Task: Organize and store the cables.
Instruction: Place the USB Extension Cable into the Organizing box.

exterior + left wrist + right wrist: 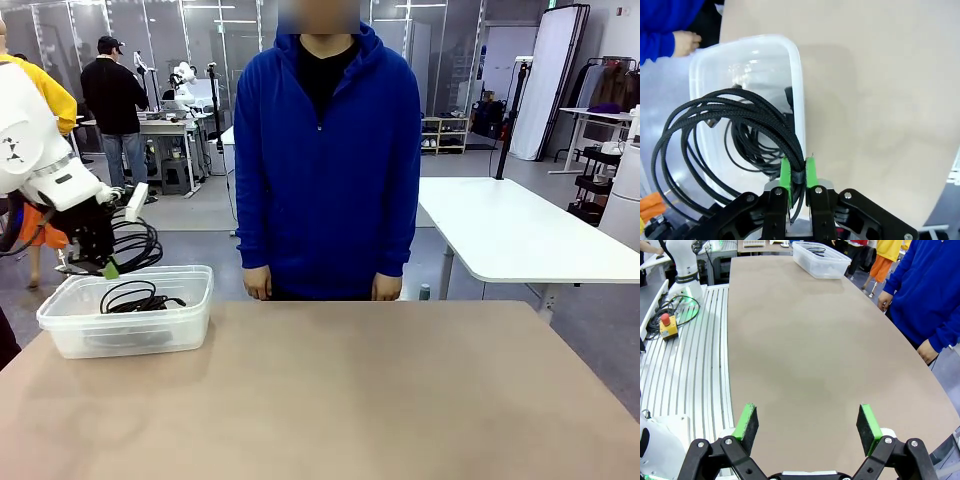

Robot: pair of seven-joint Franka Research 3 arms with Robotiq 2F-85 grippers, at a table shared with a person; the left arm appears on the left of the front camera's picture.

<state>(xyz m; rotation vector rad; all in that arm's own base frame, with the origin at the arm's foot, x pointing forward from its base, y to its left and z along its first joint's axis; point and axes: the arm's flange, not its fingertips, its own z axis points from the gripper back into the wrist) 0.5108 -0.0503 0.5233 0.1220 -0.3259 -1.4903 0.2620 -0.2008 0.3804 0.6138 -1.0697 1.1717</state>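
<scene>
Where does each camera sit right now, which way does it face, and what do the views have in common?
Front: between the arms, facing the person across the table; left gripper holds a coiled cable over the bin.
Left wrist: looks down its shut fingers at cable and bin.
Right wrist: looks along the bare table past the open right gripper toward the bin.
Shared: bin and table.

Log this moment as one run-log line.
left gripper: shut on cable coil, above bin | right gripper: open, over bare table | bin: one cable inside | person: standing, hands down
</scene>
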